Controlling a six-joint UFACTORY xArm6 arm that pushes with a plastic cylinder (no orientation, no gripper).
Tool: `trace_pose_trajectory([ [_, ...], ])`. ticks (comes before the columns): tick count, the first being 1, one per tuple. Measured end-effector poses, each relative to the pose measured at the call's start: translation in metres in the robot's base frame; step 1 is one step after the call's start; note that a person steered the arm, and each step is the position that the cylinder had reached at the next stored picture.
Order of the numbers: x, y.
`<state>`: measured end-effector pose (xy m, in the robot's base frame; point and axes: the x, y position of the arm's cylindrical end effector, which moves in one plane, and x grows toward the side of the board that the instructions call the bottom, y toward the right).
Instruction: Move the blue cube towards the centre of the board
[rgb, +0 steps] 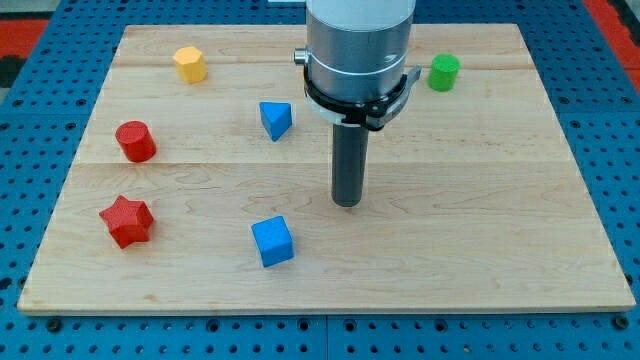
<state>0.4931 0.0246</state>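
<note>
The blue cube (273, 241) sits on the wooden board (480, 220), below and left of the board's middle. My tip (346, 203) rests near the board's centre, to the right of and slightly above the cube, apart from it by about a cube's width. The rod hangs from a grey cylinder at the view's top. A blue triangular block (275, 120) lies above the cube, left of the rod.
A red star block (126, 220) and a red cylinder (135, 141) stand at the view's left. A yellow hexagonal block (190, 64) is at the top left. A green cylinder (444, 72) is at the top right. A blue pegboard surrounds the board.
</note>
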Motion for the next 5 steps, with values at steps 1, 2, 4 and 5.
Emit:
trace_pose_trajectory([
  [1,-0.005,-0.001],
  [2,-0.020,-0.017],
  [4,-0.041,-0.111],
  [5,-0.070,-0.148],
])
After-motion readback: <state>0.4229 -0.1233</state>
